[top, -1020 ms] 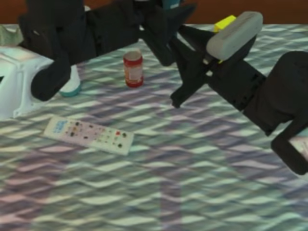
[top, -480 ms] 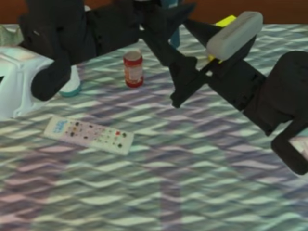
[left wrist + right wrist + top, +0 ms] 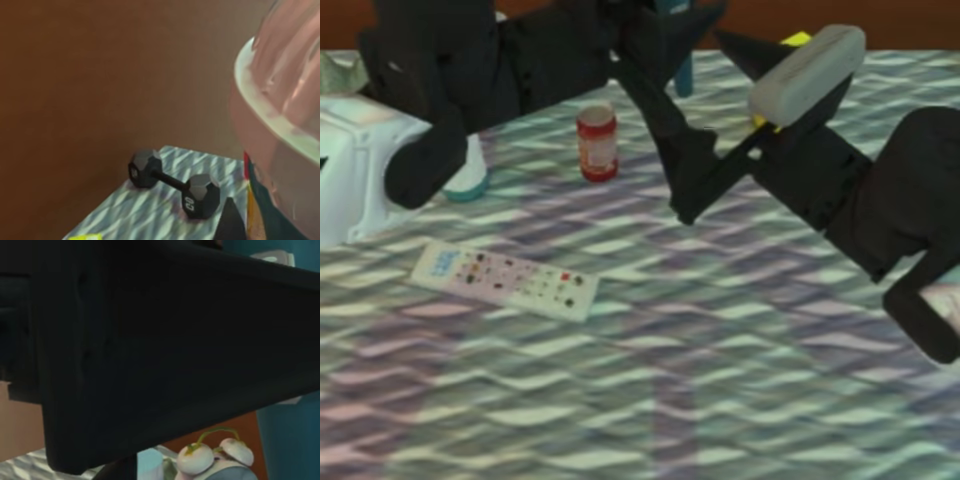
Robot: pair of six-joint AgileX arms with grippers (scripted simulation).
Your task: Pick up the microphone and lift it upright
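Left gripper (image 3: 665,45), at the top centre of the top view, looks clamped on the microphone (image 3: 682,75), though its fingers are mostly hidden. A short teal stretch of handle shows just below that gripper, running up-and-down in the frame. In the left wrist view the white head (image 3: 280,125) fills the right side above the teal body, so its long axis is probably near upright, head up. The right gripper (image 3: 705,125) is spread wide just lower right.
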